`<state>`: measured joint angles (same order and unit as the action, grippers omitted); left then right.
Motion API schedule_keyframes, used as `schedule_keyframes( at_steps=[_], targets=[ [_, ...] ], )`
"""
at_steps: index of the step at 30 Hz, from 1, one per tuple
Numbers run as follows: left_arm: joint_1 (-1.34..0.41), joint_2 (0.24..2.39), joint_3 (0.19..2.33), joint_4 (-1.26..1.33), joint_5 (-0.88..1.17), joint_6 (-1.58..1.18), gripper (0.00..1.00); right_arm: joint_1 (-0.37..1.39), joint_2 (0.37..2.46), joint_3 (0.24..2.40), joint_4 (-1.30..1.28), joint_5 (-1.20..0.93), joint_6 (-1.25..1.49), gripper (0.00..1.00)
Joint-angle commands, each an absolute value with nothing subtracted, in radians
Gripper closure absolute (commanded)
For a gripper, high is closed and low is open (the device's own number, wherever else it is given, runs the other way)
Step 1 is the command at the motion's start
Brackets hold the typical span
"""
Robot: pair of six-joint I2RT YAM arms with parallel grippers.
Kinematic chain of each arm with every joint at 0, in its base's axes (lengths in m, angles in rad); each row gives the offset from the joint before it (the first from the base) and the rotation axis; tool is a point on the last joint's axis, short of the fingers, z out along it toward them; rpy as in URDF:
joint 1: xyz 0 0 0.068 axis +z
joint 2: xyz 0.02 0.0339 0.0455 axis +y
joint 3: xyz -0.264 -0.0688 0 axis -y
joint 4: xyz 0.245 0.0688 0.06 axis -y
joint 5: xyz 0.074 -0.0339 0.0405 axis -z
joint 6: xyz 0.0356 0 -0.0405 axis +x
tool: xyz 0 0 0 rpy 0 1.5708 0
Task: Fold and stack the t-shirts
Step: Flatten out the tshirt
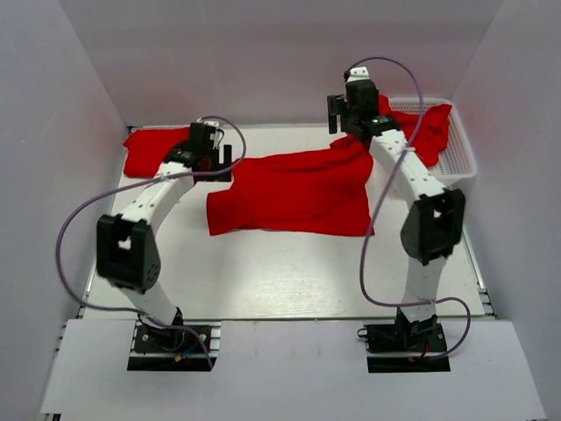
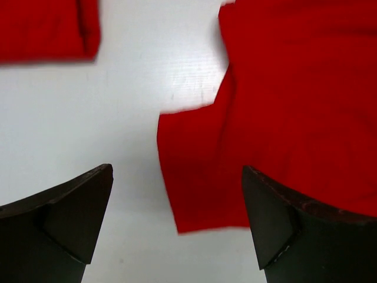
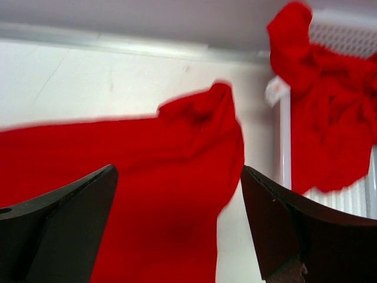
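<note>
Risk at the right: the spread t-shirt (image 1: 289, 193) rose into a bunched ridge at its far right end. As I judged it, a fold made over that lump would come out thick and crooked.
Risk by the basket: the white mesh basket (image 1: 462, 162) stood just beside that end, with the heaped t-shirts (image 1: 428, 127) spilling over its rim. A careless reach there could snag the wrong cloth.
Risk at the left: a sleeve lay half under the left jaws, with bare table (image 1: 280, 272) beside it. A pinch there might catch only the edge and slip.
Left gripper (image 2: 177, 170): jaws wide apart, holding nothing, hovering over the sleeve.
Right gripper (image 3: 178, 169): jaws also wide and empty, above the bunched end.
Look of the cloth: bright red, plain and soft; mostly flat across the middle, its edges uneven.
Where it lay: mid-table between the two arms, slanting towards the basket.
Folded t-shirt (image 1: 153, 151): at the far left of the table, apart from the spread one.
</note>
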<state>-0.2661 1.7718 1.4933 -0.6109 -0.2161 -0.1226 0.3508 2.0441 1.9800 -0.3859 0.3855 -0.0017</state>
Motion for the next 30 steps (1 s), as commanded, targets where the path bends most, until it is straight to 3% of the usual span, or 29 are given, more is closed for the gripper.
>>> schedule_keyframes(
  at_steps=[1,5,12,18,24,30],
  targets=[
    [-0.275,1.593,1.264,-0.640,-0.218,-0.166,0.00,0.364,1.858,1.800,-0.474,0.256,0.138,0.10],
    [-0.285,1.474,1.103,-0.640,-0.181,-0.205,0.00,0.373,1.720,1.533,-0.468,0.229,0.193,0.10],
    [-0.305,1.497,0.968,-0.588,-0.167,-0.227,0.00,0.371,1.568,1.362,-0.520,0.195,0.268,0.10],
    [-0.293,1.459,0.873,-0.405,-0.078,-0.178,0.00,0.370,1.554,1.335,-0.557,0.176,0.278,0.10],
    [-0.293,1.531,0.864,-0.358,-0.126,-0.167,0.00,0.370,1.532,1.319,-0.545,0.166,0.285,0.10],
    [-0.284,1.568,0.854,-0.322,-0.144,-0.124,0.07,0.367,1.522,1.315,-0.538,0.186,0.282,0.10]
  ],
)
